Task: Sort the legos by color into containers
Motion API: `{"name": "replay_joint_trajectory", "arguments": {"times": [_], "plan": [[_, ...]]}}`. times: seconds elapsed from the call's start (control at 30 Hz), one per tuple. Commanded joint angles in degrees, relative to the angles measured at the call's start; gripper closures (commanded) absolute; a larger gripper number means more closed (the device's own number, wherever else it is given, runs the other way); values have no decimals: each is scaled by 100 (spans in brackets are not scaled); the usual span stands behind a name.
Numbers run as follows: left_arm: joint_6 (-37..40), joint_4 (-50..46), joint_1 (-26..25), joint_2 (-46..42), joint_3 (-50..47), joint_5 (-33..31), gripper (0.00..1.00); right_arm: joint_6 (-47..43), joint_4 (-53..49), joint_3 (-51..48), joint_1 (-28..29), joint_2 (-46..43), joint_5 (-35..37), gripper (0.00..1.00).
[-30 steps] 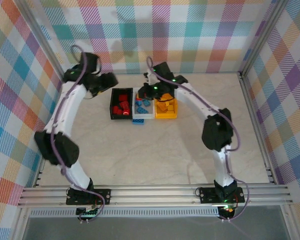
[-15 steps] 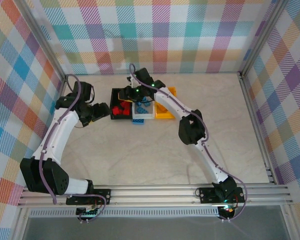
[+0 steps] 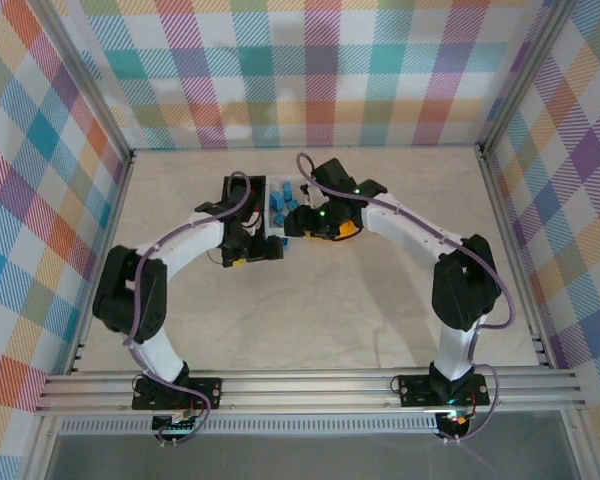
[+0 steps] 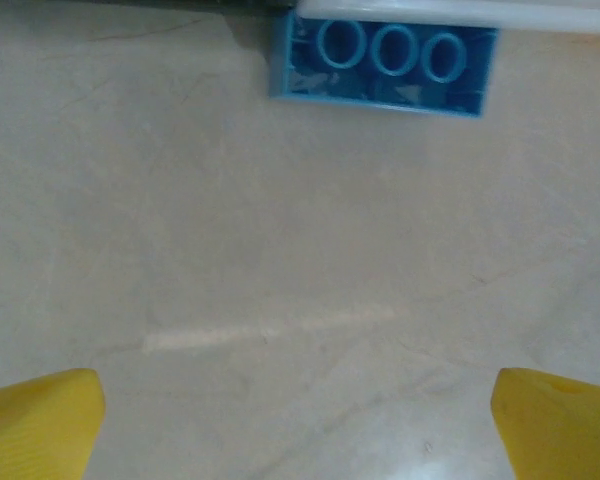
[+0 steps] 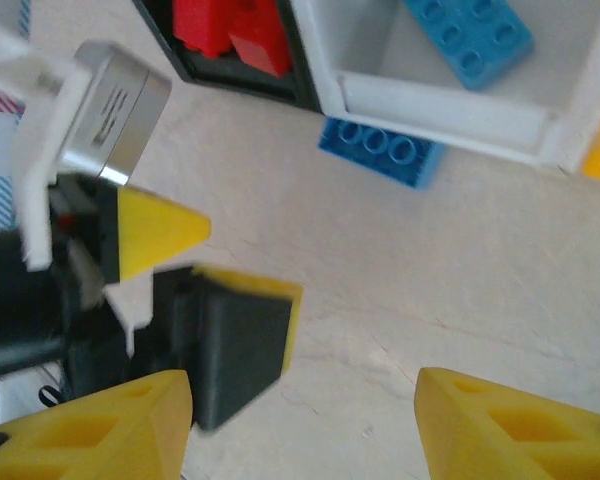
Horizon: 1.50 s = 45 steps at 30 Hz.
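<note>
One rectangular blue lego (image 4: 383, 68), round tubes showing, lies beside the white container (image 4: 460, 12).

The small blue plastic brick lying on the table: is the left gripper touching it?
Apart. The left wrist view shows a wide stretch of bare table between the blue plastic brick and the open left gripper.
</note>
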Motion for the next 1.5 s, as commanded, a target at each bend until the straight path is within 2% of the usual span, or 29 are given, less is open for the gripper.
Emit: {"name": "replay_joint_trajectory", "arguments": {"times": [0.0, 0.33, 0.77, 1.0, 1.23, 1.47], "plan": [[432, 333, -66, 373, 417, -34, 0, -39, 61, -255, -89, -221, 158, 38], [824, 354, -231, 1526, 1290, -423, 0, 44, 195, -619, -345, -450, -24, 38], [711, 124, -375, 2652, 2540, -929, 1, -74, 174, -681, -652, -542, -318, 37], [416, 251, -567, 2730, 2411, -1419, 14, -131, 283, -652, -736, -540, -497, 38], [49, 1087, -644, 2426, 2118, -1513, 8, -215, 215, -563, -734, -483, -619, 39], [166, 987, -666, 2583, 2340, -1668, 16, -187, 276, -641, -737, -508, -762, 39]]}}
